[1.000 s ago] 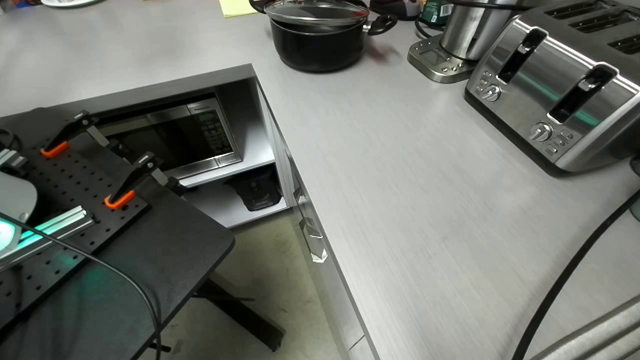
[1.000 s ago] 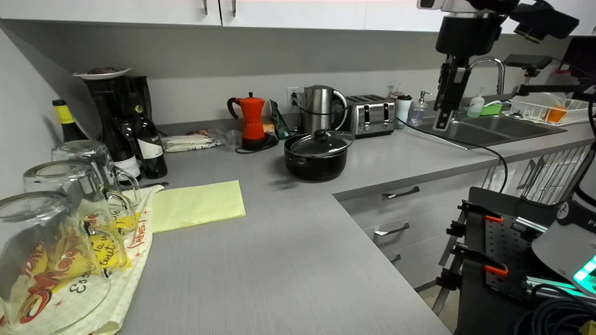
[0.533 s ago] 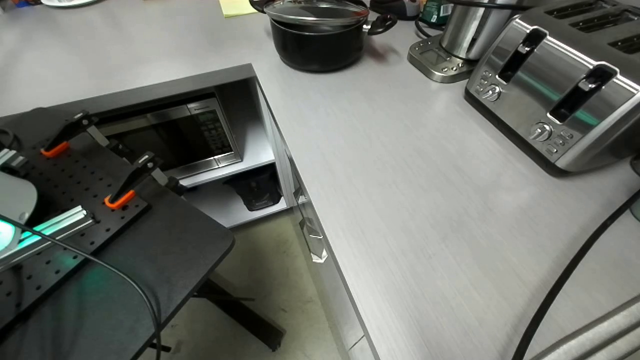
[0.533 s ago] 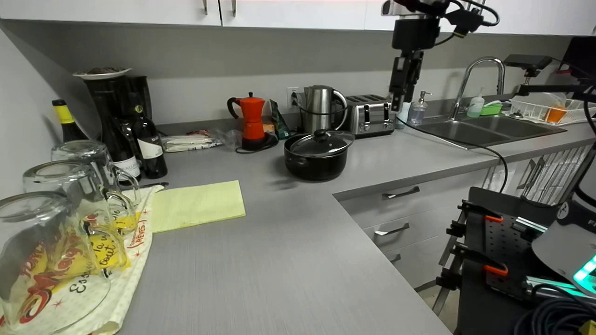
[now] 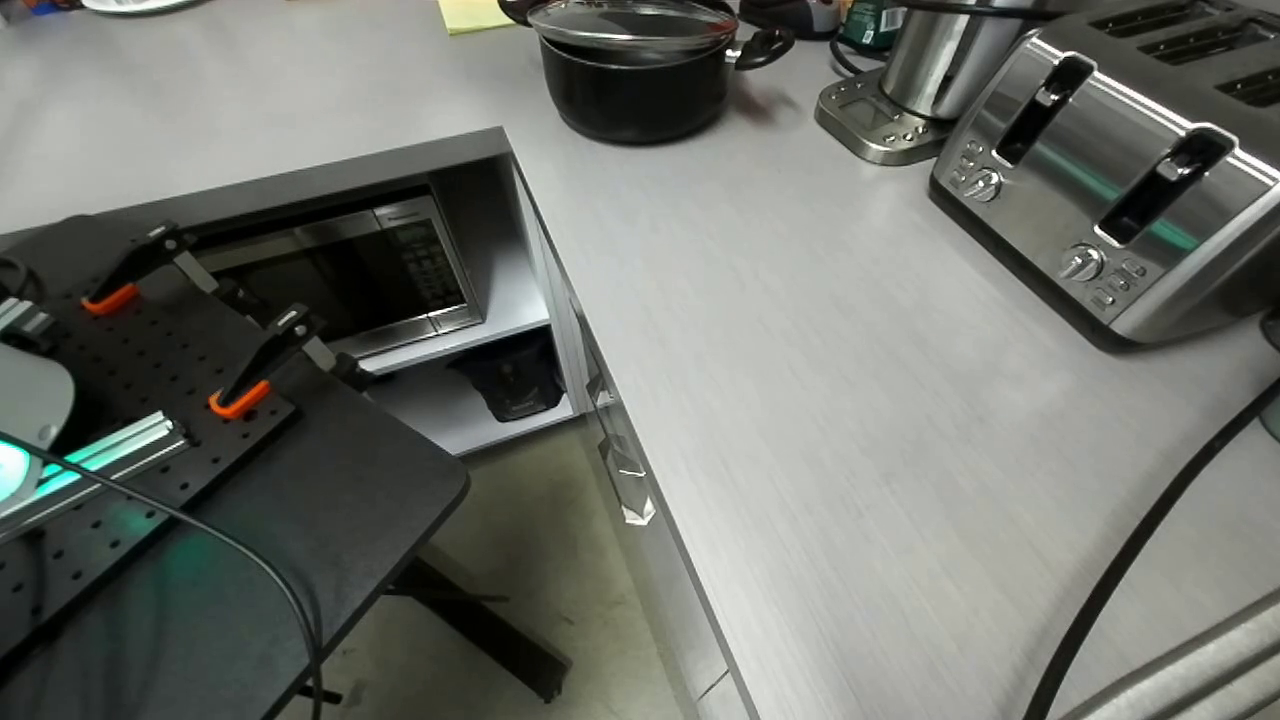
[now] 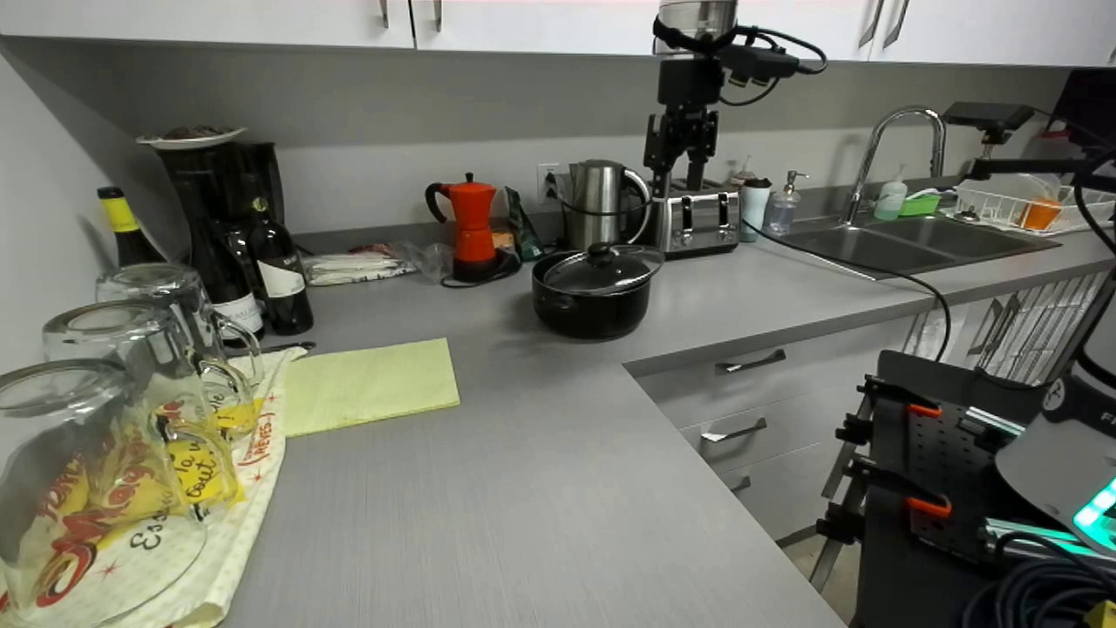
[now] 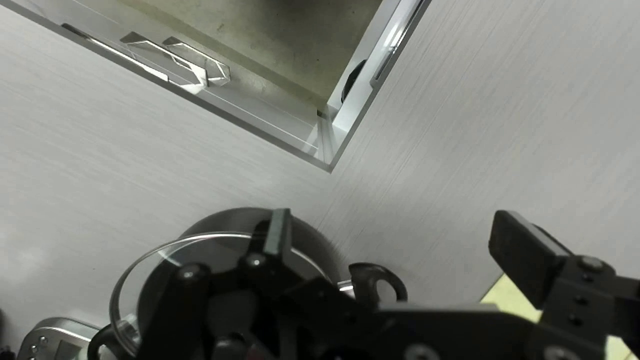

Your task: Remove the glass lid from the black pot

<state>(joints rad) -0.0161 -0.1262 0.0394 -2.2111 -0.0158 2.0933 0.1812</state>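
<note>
Glass lid (image 6: 606, 276): resting on the black pot (image 6: 591, 316), tilted and off-centre, its edge overhanging the pot's rim on the side toward the silver toaster (image 6: 702, 228). Its dark knob (image 6: 600, 250) points upward. Black pot: upright on the grey surface (image 6: 523, 471), near the inside corner. From where I stand, the steel kettle (image 6: 596, 209) is to its right, and the yellow cloth (image 6: 375, 384) lies flat to the left. A red moka pot (image 6: 472, 225) stands near the kettle. Gripper (image 6: 677, 186): pointing down, suspended above the surface, apart from both lid and pot. Jaws: set wide, the two halves well separated in the wrist view.
</note>
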